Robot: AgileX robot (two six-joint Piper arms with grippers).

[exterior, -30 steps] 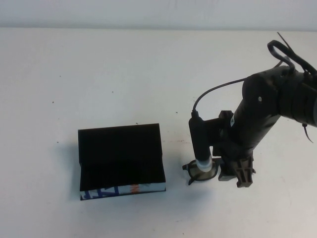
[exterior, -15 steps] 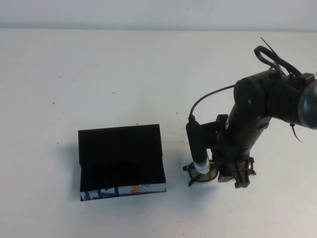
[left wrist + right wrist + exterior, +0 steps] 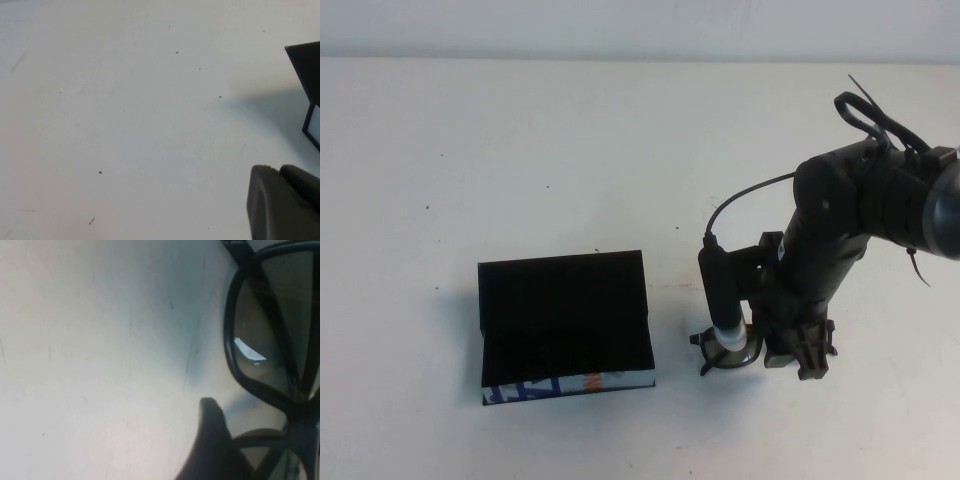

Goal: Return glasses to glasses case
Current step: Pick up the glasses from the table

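The black glasses (image 3: 730,352) lie on the white table just right of the glasses case (image 3: 565,310), which stands open with its flap lid raised and its white printed edge towards me. My right gripper (image 3: 804,356) is down over the right part of the glasses and hides it. In the right wrist view one dark finger (image 3: 212,440) stands beside the glasses' frame (image 3: 231,340) near the bridge, with next to no gap to it. The jaws look open. My left gripper (image 3: 280,172) is shut and empty, high over the bare table near a corner of the case (image 3: 306,65).
The white table (image 3: 520,150) spreads bare behind and to the left of the case. The right arm's cable (image 3: 750,190) loops above the wrist camera. The left arm is out of the high view.
The right arm has shifted a little to the left and settled lower over the glasses. The glasses and the case have not moved.
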